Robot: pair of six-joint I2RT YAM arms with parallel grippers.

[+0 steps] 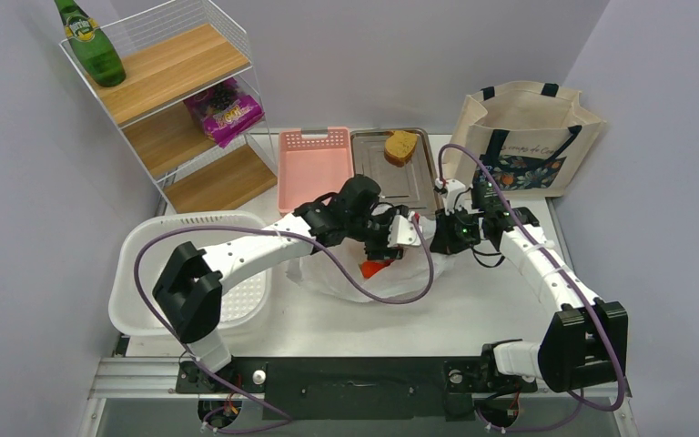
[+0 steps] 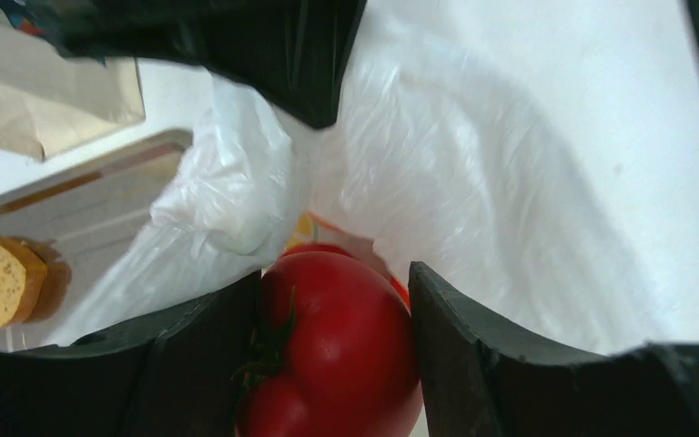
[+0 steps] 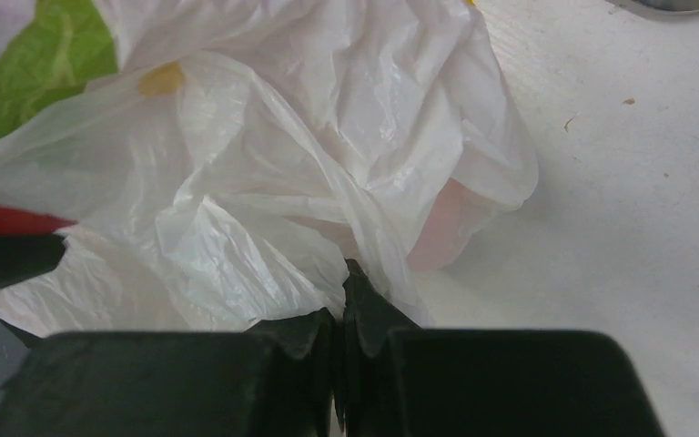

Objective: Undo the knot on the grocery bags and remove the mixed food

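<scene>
The thin whitish plastic grocery bag (image 1: 341, 278) lies crumpled at the table's middle, with something red-orange (image 1: 375, 269) showing in its mouth. My left gripper (image 1: 391, 238) reaches into that mouth. In the left wrist view it (image 2: 335, 305) is shut on a red tomato (image 2: 337, 337) with a green stalk, both fingers pressed to its sides, bag film (image 2: 473, 164) behind. My right gripper (image 1: 446, 232) is at the bag's right edge. In the right wrist view its shut tips (image 3: 341, 291) pinch the bag's film (image 3: 264, 182). The canvas tote (image 1: 528, 137) stands upright at the back right.
A white basket (image 1: 146, 273) sits at the left, a pink basket (image 1: 314, 168) and a metal tray (image 1: 378, 187) holding a yellow-brown chunk (image 1: 401, 147) behind the bag. A wire shelf (image 1: 173, 109) at the back left carries a green bottle (image 1: 91, 45) and a purple packet (image 1: 225, 111).
</scene>
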